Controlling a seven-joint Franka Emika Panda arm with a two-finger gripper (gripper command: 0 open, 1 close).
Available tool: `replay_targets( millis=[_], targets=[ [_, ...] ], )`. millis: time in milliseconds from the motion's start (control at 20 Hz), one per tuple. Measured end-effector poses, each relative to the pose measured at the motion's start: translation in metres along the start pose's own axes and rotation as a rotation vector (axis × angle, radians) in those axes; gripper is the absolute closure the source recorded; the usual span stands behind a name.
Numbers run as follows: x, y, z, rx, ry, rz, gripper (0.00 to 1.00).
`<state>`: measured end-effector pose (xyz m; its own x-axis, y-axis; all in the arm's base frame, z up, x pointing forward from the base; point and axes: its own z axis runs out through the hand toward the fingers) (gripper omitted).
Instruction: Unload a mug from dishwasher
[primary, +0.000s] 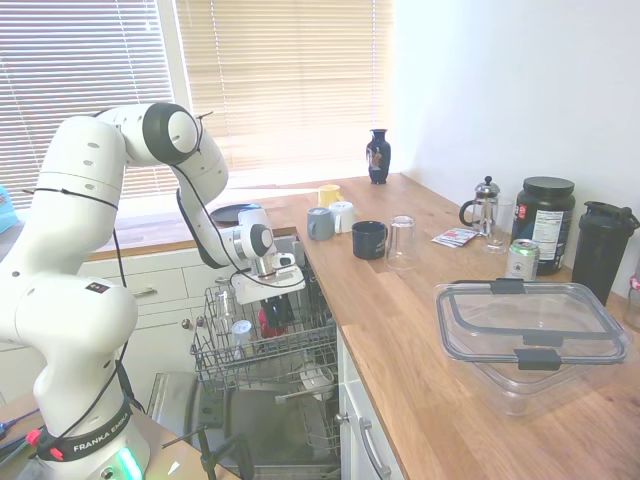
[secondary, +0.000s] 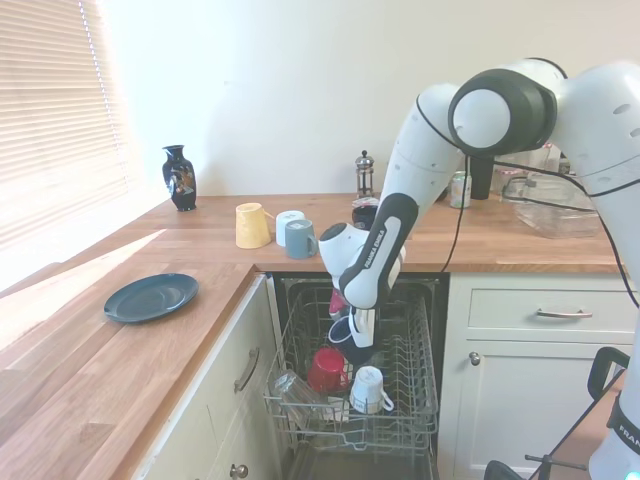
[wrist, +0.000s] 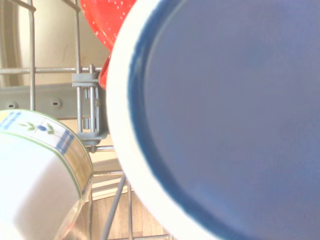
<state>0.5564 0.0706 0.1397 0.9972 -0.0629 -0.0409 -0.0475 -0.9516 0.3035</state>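
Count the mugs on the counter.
4: yellow mug, white mug and grey mug clustered near the corner of the counter; dark mug beside the clear glass. Rack mugs not counted.

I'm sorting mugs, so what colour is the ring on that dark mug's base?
Pale, off-white, on the mug; the wrist view shows it best.

- The white arm reaches down over the dishwasher (secondary: 300, 300), whose grey wire rack (secondary: 415, 385) is pulled out.
- The gripper (secondary: 357, 340) is down in the rack, at the dark mug (secondary: 343, 333). The fingers are closed on it.
- A red cup (secondary: 326, 369) and a white cup (secondary: 368, 388) sit in the rack just below.
- On the wooden counter (secondary: 120, 350) lies a dark blue plate (secondary: 151, 297).
- A yellow mug (secondary: 250, 225), a white mug and a blue-grey mug (secondary: 294, 233) stand near the back edge.
- A dark vase (secondary: 179, 177) stands by the wall.
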Motion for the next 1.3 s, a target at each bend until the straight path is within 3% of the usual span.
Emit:
replay_targets(
  millis=[700,1300],
  targets=[
    [0.009,0.024,-0.01,0.088,0.004,0.119,1.0],
    [0.013,0.03,-0.061,0.124,0.117,0.126,1.0]
  ],
)
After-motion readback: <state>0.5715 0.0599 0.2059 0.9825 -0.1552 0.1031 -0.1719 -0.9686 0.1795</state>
